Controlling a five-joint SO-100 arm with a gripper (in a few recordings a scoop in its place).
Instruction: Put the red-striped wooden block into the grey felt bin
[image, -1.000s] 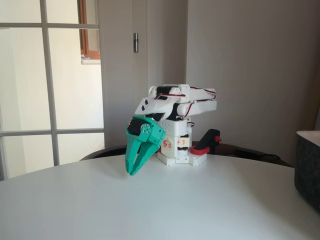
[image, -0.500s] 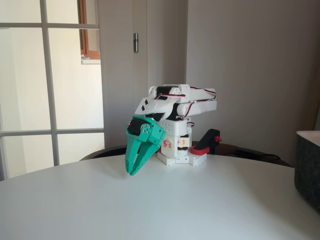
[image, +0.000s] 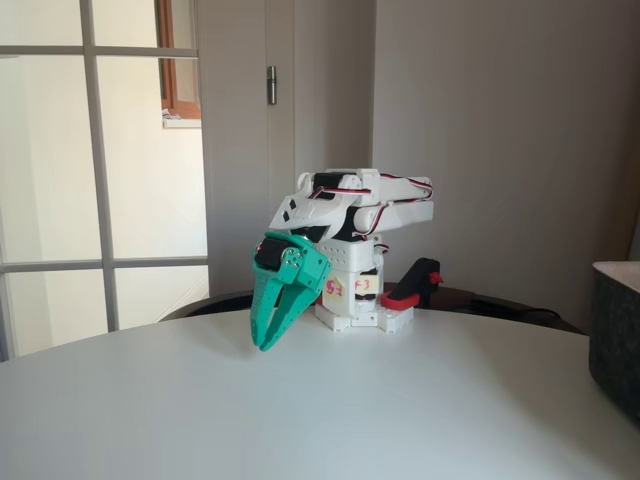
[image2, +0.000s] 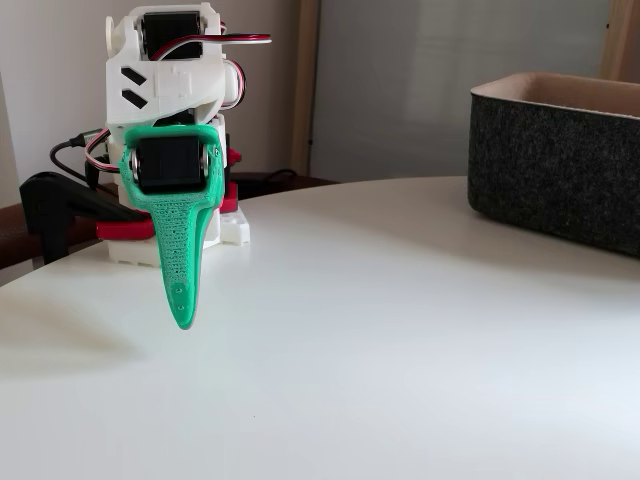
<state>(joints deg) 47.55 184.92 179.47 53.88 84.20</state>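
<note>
Arm folded at its base, green gripper (image: 265, 344) pointing down, tips just above the white tabletop (image: 330, 410). Fingers pressed together at the tips, nothing between them. In another fixed view the gripper (image2: 184, 322) shows edge-on, hanging over the tabletop (image2: 400, 330). Bin (image2: 560, 155) stands on the tabletop, well apart from the gripper; at the right edge in a fixed view (image: 615, 335). Block can't be seen.

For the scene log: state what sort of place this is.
Probably a room in a home, not a lab: a round white table, a glazed door or window behind it, and a grey felt bin on the table. The arm's green fingers hang over the tabletop.
</note>
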